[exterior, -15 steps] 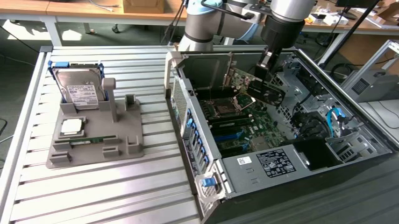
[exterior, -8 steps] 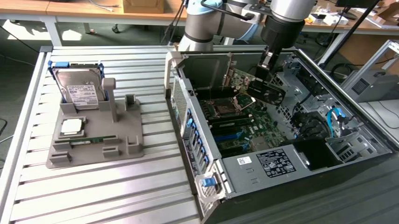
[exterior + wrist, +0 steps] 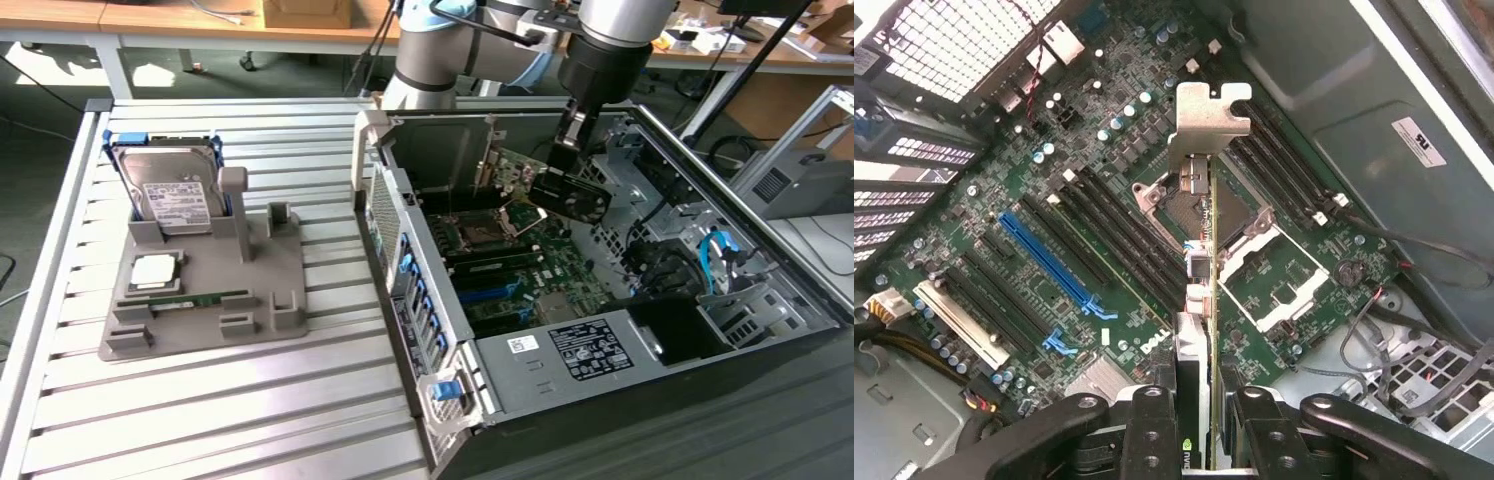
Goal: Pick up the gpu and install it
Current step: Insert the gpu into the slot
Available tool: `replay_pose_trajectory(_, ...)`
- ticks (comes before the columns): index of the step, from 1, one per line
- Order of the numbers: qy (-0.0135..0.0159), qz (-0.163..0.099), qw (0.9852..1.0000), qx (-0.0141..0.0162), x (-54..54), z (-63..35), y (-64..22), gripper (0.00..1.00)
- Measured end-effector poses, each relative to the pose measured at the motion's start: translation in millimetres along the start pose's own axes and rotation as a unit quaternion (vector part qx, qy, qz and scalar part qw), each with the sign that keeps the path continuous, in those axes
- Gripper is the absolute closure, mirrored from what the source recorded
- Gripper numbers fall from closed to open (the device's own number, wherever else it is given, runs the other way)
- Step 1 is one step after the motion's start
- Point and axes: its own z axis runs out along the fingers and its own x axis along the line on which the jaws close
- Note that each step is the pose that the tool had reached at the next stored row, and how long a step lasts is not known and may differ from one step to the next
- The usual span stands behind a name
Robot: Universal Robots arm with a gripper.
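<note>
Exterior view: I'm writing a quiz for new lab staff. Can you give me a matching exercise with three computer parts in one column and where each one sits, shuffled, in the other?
Things
1. graphics card
2. hard drive
3. memory stick

Places
A. on edge at the front of the grey holder
B. clamped in the gripper above the motherboard, inside the open computer case
C. propped on edge at the back of the grey holder

Pairs: 1-B, 2-C, 3-A
</note>
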Motion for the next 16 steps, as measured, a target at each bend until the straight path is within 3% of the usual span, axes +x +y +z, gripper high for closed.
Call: replay_pose_trajectory(16, -0.0033, -0.050, 0.9987, -0.0016, 0.0, 0.2, 0.0, 0.73)
